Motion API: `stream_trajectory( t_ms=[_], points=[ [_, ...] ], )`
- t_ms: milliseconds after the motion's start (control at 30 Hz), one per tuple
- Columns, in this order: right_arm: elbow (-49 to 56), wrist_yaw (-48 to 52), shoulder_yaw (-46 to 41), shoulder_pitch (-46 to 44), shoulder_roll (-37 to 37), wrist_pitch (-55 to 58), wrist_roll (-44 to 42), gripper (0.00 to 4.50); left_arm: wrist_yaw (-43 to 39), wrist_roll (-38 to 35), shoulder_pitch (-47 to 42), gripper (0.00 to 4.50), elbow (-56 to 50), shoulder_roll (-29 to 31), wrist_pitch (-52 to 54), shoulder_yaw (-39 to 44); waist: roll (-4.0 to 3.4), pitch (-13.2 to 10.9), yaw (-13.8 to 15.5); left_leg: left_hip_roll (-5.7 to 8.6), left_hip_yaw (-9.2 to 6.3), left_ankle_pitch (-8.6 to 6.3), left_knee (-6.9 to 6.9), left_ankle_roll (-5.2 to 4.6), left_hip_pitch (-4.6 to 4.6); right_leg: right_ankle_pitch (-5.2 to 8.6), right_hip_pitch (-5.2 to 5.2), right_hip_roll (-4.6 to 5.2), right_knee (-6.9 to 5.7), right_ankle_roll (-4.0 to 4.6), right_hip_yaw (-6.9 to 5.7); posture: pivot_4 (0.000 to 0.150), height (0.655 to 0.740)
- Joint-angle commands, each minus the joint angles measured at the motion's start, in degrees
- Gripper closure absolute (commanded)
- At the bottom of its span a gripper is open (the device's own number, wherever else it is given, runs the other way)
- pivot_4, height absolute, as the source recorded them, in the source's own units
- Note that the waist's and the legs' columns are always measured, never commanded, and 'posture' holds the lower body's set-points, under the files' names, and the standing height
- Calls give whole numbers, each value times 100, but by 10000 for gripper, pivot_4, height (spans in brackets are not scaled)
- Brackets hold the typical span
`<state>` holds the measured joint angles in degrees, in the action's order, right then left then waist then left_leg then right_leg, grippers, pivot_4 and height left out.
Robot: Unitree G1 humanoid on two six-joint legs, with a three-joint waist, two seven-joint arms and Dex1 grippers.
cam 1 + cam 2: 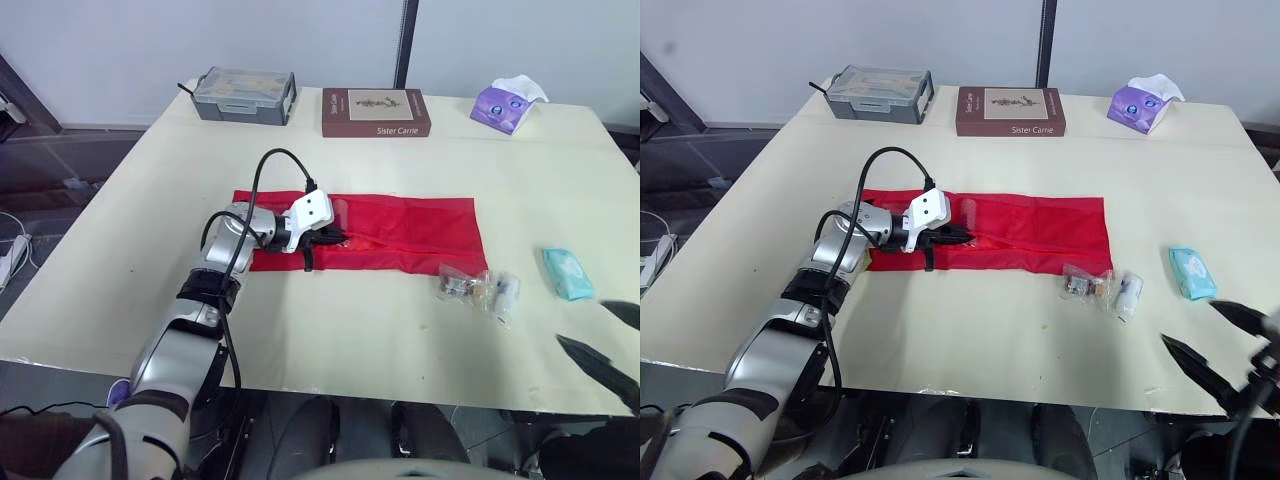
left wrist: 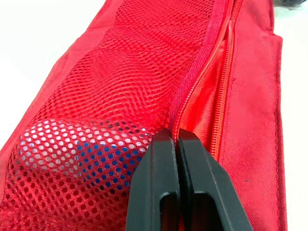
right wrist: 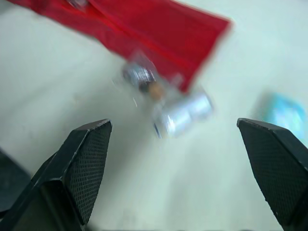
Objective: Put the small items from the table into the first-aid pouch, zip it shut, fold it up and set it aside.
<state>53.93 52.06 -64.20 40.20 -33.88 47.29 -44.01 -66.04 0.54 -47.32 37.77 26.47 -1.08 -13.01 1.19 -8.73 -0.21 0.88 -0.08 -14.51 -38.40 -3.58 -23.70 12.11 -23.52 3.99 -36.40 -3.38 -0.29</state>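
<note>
I work in what looks like a lab or test room. A plain cream table (image 1: pixel 120 250) stands by a bare white wall (image 1: pixel 300 40), with cables (image 1: pixel 12 222) and a power strip (image 1: pixel 8 262) on the floor (image 1: pixel 60 165).

We cannot make out the white-and-blue item (image 2: pixel 67 149) behind the pouch (image 1: pixel 400 235) mesh. The clear packets (image 3: pixel 166 101) are blurred, and the frame edge crops the right end effector (image 1: pixel 580 322).

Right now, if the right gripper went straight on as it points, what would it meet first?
Probably the clear packets, centred ahead of the open right gripper; the red pouch lies beyond. Depth unclear.
</note>
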Motion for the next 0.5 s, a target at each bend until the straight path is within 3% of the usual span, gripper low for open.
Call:
stream_trajectory(
  t_ms=[33, 267, 500],
  points=[
    [77, 91, -500, 401, 106, -355, -341, 532, 157, 0, -216, 45000, 106, -72, -72, 100, 0, 0, 15, -1, -1, 0, 0, 0, -1, 1, -1, 0, 1, 0, -2, 1500, 7400],
    [359, -408, -309, 892, 348, -657, -572, 532, 192, 12, -277, 45000, 143, -267, -120, 46, 0, 0, 96, -2, -1, -1, 1, 1, -5, 1, -1, 5, 14, 0, -3, 1500, 7400],
    [608, -2441, 689, 872, 7, -334, -846, 532, 64, 35, -350, 45000, 128, -357, -180, -13, 0, 0, 112, -3, -2, -1, 3, 1, -14, 0, -1, 13, 33, 1, -8, 1500, 7400]
  ],
)
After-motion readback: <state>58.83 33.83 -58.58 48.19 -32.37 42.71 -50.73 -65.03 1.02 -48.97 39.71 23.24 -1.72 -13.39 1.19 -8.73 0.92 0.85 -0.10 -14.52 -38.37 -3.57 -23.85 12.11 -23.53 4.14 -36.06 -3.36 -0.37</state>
